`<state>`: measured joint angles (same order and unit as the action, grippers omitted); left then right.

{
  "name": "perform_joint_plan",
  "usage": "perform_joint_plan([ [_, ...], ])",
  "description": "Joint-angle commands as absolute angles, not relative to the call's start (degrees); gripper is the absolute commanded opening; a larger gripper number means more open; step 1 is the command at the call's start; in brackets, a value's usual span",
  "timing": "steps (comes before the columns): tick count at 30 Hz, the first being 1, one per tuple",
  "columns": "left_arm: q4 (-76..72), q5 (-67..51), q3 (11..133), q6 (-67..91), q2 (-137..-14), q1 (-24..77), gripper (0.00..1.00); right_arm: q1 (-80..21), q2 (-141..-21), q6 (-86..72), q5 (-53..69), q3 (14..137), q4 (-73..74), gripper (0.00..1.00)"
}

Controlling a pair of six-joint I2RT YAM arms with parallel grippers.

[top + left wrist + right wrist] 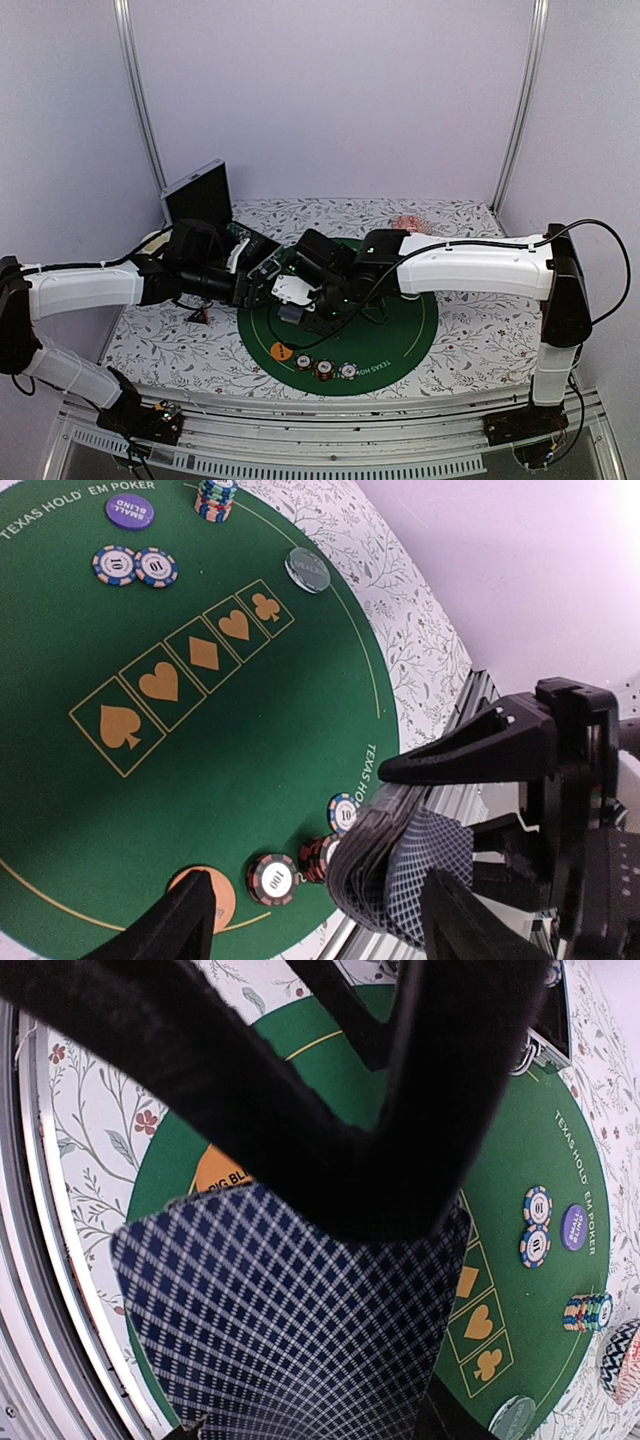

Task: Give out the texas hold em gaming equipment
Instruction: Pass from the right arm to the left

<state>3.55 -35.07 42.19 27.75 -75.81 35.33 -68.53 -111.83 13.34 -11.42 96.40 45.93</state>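
My right gripper [300,305] is shut on a fanned deck of blue-grey-backed cards [290,1310] and holds it above the near part of the round green poker mat [400,330]. My left gripper [262,285] is open, and the deck [400,880] sits between its jaws, close to the right finger [470,920]. On the mat's near rim lie an orange disc [225,895], a 100 chip [273,878], a short red chip stack [318,858] and a 10 chip [343,812]. On the far side lie a purple disc [130,510], two 10 chips [134,566], a chip stack [216,498] and a pale dealer disc [307,570].
An open dark case [200,195] stands at the back left of the flowered tablecloth. A pink patterned dish [408,222] sits behind the mat. Five card outlines [185,675] are printed in the mat's middle. The table's metal front rail [330,440] runs just beyond the near chips.
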Motion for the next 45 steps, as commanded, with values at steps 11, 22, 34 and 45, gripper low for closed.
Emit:
perform_joint_plan([
  [11, 2.0, -34.3, 42.9, 26.8, -79.7, 38.1, 0.72, -69.4, -112.2, 14.3, -15.4, 98.3, 43.0, 0.42],
  [22, 8.6, -30.7, 45.3, 22.9, -78.5, 37.8, 0.62, -69.5, -110.0, 15.1, -18.2, 94.3, 41.1, 0.42],
  [34, 10.5, -30.4, 46.3, 21.8, -76.8, 37.2, 0.63, -69.4, -110.0, 14.5, -19.5, 93.1, 41.1, 0.42],
  [45, 5.9, -34.8, 46.3, 24.6, -77.8, 37.2, 0.57, -69.5, -110.1, 14.6, -19.6, 93.2, 40.6, 0.42],
])
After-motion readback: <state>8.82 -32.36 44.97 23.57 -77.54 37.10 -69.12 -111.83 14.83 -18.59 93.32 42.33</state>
